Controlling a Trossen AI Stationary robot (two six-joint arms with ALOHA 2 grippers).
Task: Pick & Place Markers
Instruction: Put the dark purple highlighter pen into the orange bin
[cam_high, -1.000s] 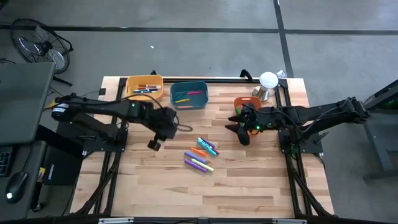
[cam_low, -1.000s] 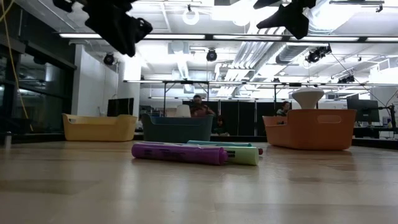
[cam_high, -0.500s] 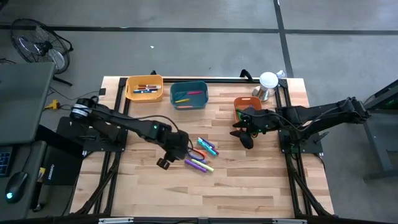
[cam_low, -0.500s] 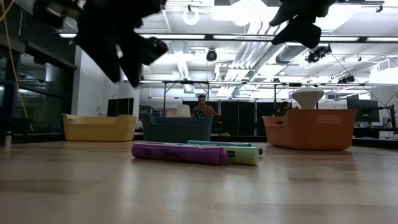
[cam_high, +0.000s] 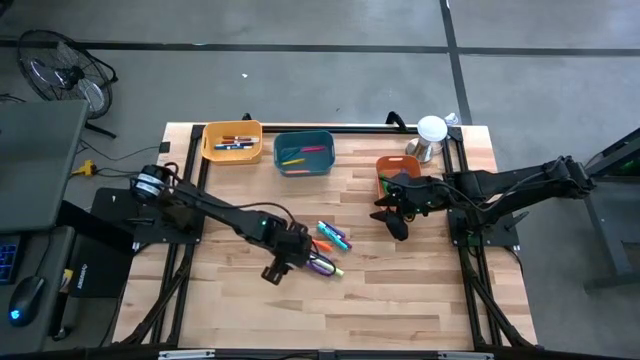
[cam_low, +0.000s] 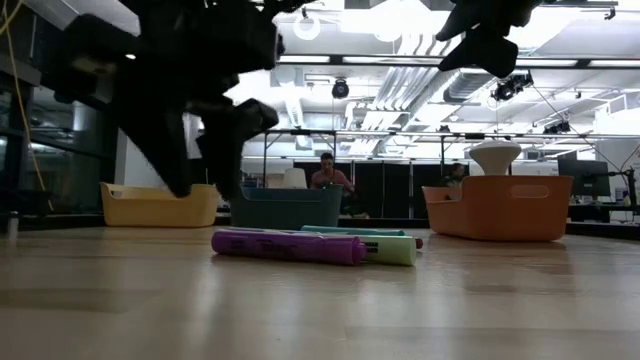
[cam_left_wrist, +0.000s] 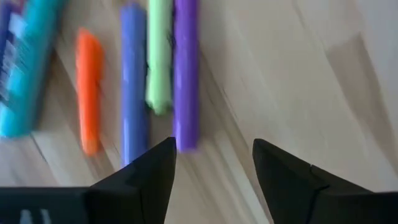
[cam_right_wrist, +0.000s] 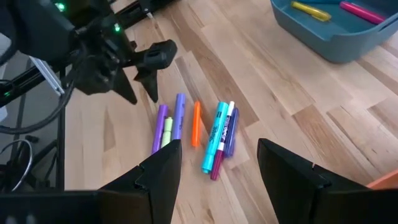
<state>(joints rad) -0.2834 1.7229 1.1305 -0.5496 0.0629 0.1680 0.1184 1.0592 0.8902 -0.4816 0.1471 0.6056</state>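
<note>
Here, markers (cam_high: 324, 250) side by side, axes parallel

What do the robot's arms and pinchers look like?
Both arms are thin, black and jointed. The left arm has a silver ring near its base, and tiny green lights glow on both. The left gripper and right gripper each have two dark, pointed fingers.

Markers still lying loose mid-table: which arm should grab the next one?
Probably left. The left tool is open and low right beside the loose markers, its fingers pointing at the purple marker. The right tool, also open, hangs raised near the orange bin, farther from the cluster.
</note>
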